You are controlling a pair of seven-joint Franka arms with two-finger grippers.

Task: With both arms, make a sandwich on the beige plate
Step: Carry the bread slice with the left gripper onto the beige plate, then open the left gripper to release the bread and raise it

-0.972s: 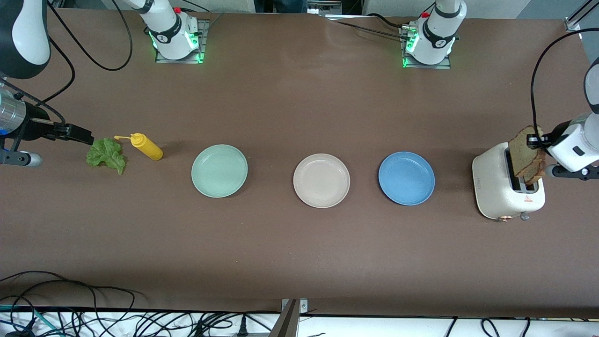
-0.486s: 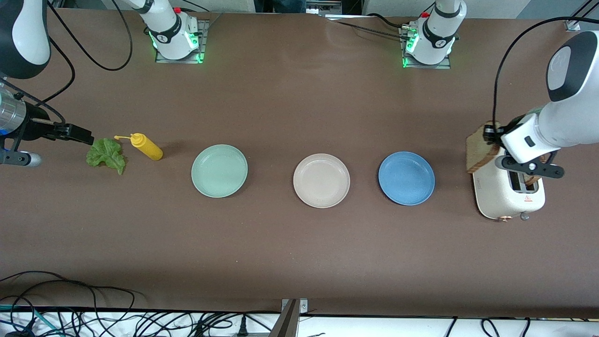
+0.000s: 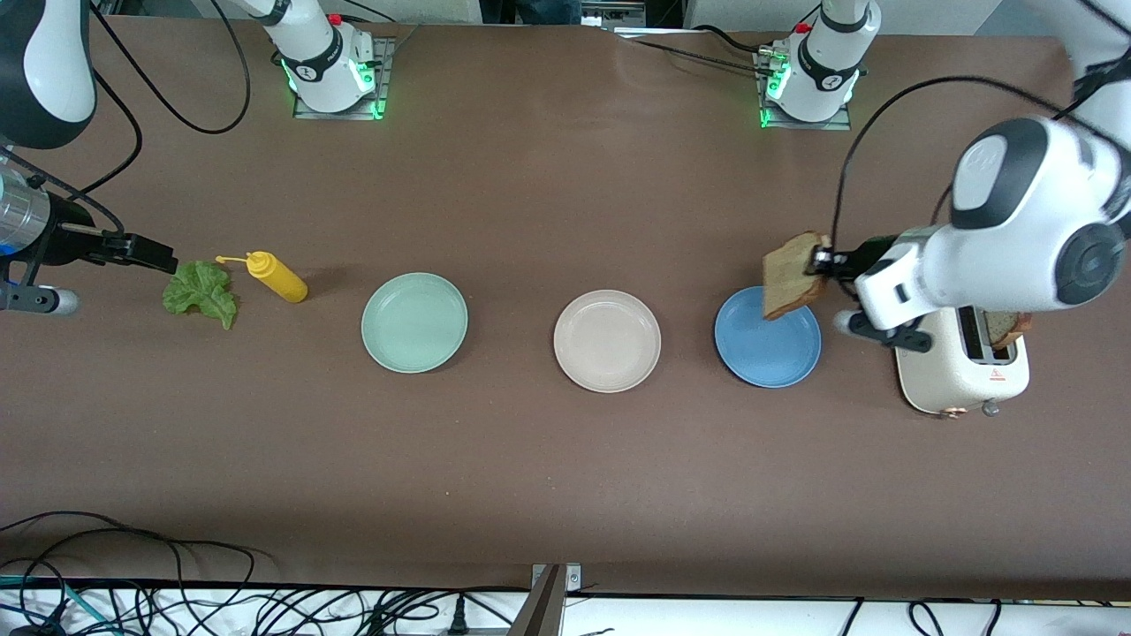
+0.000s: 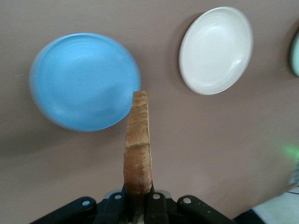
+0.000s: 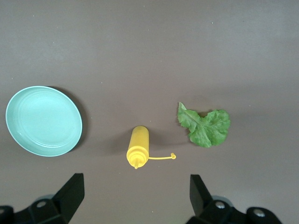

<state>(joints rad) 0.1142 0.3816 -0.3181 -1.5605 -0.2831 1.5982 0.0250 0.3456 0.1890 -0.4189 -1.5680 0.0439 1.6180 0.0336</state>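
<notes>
My left gripper is shut on a brown-crusted bread slice, held upright over the blue plate's rim; the left wrist view shows the slice edge-on in the gripper. The beige plate lies bare beside the blue one, also in the left wrist view. A second slice stands in the toaster. The lettuce leaf lies toward the right arm's end. My right gripper waits open and empty above the table beside it.
A yellow squeeze bottle lies beside the lettuce, also in the right wrist view with the leaf. A mint-green plate lies between the bottle and the beige plate. Cables hang past the table's near edge.
My left gripper has lifted the bread slice out of the toaster and carried it over to the blue plate's rim. The right arm has not moved.
</notes>
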